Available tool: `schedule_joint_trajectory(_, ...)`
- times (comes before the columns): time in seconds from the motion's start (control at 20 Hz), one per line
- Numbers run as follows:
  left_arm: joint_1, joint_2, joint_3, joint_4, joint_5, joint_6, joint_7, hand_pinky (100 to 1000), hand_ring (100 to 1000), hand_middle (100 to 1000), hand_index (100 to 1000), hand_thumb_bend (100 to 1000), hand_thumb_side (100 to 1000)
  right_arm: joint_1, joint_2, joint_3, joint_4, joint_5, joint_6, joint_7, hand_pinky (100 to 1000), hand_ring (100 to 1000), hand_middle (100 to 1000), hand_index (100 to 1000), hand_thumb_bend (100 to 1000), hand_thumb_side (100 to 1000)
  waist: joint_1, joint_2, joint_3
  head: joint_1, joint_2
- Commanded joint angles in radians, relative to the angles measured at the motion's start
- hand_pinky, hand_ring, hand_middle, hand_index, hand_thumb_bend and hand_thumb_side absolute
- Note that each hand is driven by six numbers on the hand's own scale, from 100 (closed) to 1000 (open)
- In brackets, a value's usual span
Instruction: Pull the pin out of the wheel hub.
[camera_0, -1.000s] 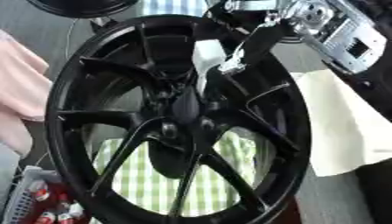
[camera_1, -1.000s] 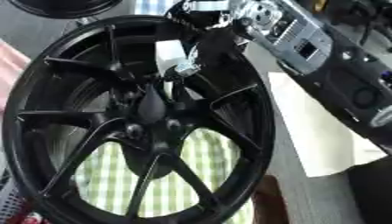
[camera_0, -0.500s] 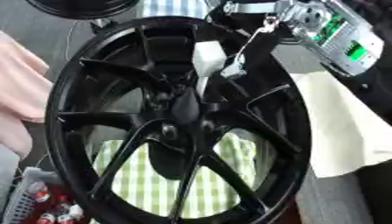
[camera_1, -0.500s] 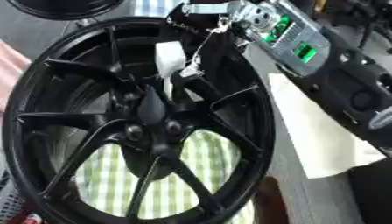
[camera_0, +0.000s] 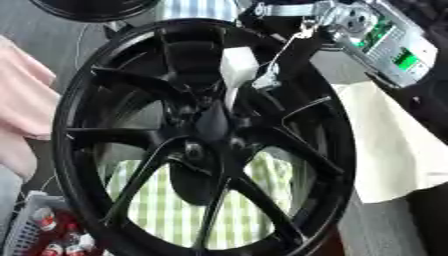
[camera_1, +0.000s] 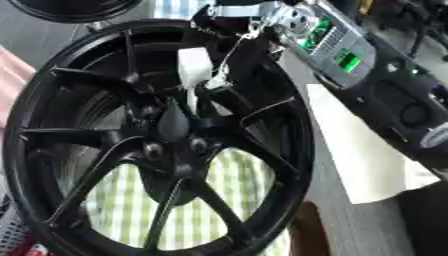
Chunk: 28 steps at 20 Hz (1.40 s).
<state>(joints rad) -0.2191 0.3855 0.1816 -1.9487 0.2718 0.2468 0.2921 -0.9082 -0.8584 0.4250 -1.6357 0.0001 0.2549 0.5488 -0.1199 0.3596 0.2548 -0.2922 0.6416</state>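
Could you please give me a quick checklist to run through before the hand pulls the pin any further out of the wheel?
1. Right hand at the pin: ok, it reaches in from the upper right.
2. Fingers closed on the pin: cannot tell, black against the black wheel.
3. Pin free of the hub: cannot tell.
4. Wheel face up: ok.
5. Left hand clear: ok, not in view.

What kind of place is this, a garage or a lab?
Probably a workshop or test bench set up for robot trials. A big black wheel fills the view, lying over a green checked cloth, with a basket of small items in the lower left corner.
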Motion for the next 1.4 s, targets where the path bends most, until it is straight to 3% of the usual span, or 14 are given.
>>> schedule_joint_trajectory(0.05,-0.006,0.009,0.005,-0.017,0.003,0.0,-0.004,749,593,566,672,112,809,-0.005,-0.026,-0.018,-0.025,-0.03,0.018,-0.034,759,590,352,560,404,100,0.008,-0.014,0.001,0.001,-0.015)
schedule_joint_trajectory(0.6,-0.005,0.009,0.005,-0.016,0.003,0.001,-0.007,750,592,566,672,111,809,-0.004,-0.03,-0.014,-0.048,-0.059,0.038,-0.049,754,566,308,528,334,100,0.008,-0.015,0.001,0.004,-0.017)
schedule_joint_trajectory(1.4,0.0,0.012,0.006,-0.015,0.0,0.0,-0.005,751,590,567,672,110,806,-0.04,-0.03,-0.062,-0.086,-0.011,0.056,-0.096,742,518,251,484,422,100,0.011,-0.034,-0.009,0.008,-0.017)
